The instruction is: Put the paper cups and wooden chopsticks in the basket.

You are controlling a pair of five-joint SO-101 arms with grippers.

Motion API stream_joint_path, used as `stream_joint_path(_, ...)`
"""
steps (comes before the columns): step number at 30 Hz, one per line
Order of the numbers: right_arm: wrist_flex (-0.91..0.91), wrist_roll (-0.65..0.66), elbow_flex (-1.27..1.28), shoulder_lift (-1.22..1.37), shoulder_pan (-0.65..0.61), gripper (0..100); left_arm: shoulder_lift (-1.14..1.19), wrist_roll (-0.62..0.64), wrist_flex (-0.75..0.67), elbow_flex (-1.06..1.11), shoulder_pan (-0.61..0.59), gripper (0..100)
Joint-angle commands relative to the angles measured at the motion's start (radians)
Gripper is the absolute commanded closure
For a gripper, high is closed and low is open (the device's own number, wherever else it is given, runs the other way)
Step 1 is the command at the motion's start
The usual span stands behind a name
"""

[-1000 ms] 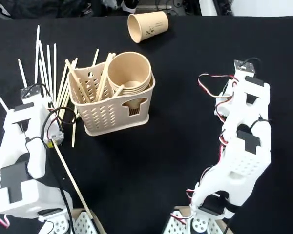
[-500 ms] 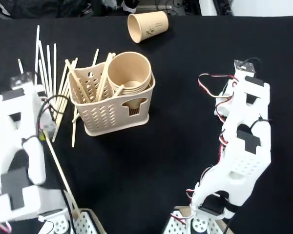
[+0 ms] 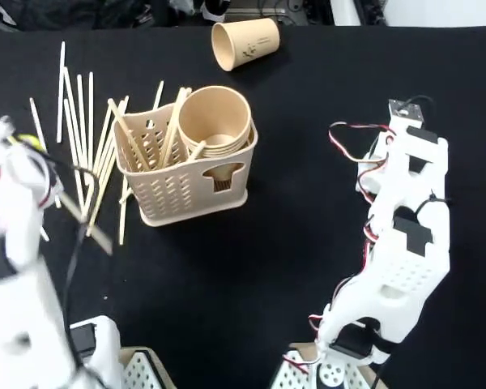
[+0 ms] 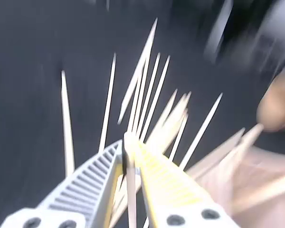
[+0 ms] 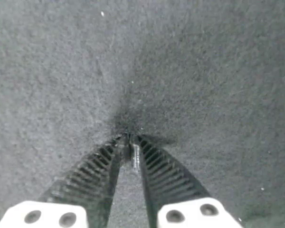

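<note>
Pale wooden chopsticks (image 3: 81,113) are spread on the black worktop (image 3: 292,97) left of the beige perforated plastic basket (image 3: 186,194), which is unmoved at upper centre with stacked tan paper cups (image 3: 215,121) inside. One held chopstick (image 4: 131,190) is clamped in the closed left pincer (image 4: 129,142), which has been swung toward the left edge of the high view since a second ago. The right pincer (image 5: 131,142) is kept shut at the worktop.

Black table (image 3: 308,89) with basket (image 3: 186,193), chopsticks (image 3: 80,105), cup (image 3: 245,43).
</note>
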Motion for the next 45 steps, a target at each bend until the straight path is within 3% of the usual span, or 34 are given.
stream_joint_path(1,-0.003,0.008,0.005,-0.024,-0.006,98.6,-0.196,0.040,-0.213,-0.035,0.133,97)
stream_joint_path(4,-0.003,0.009,0.005,-0.024,-0.006,98.6,-0.213,0.040,-0.450,0.024,0.255,97)
stream_joint_path(7,-0.003,0.009,0.005,-0.024,-0.006,98.6,-0.187,0.038,-0.647,0.048,0.303,97)
stream_joint_path(11,-0.003,0.009,0.005,-0.024,-0.006,98.6,-0.132,0.040,-0.697,0.024,0.383,97)
stream_joint_path(19,-0.003,0.011,0.005,-0.024,-0.006,98.6,-0.043,0.037,-0.598,0.114,0.404,97)
stream_joint_path(24,-0.003,0.011,0.005,-0.024,-0.006,98.6,-0.044,-0.049,-0.595,0.133,0.414,97)
stream_joint_path(31,-0.003,0.011,0.005,-0.024,-0.006,98.6,-0.043,-0.068,-0.394,0.151,0.412,96)
stream_joint_path(35,-0.003,0.011,0.005,-0.024,-0.006,98.6,-0.043,-0.066,-0.284,0.147,0.406,78)
stream_joint_path(37,-0.003,0.011,0.005,-0.024,-0.006,98.6,-0.034,-0.072,-0.242,0.117,0.392,75)
stream_joint_path(39,-0.003,0.011,0.005,-0.024,-0.006,98.6,-0.018,-0.124,-0.210,0.062,0.309,77)
stream_joint_path(45,-0.003,0.011,0.005,-0.024,-0.006,98.6,0.262,-0.087,-0.028,-0.140,-0.033,76)
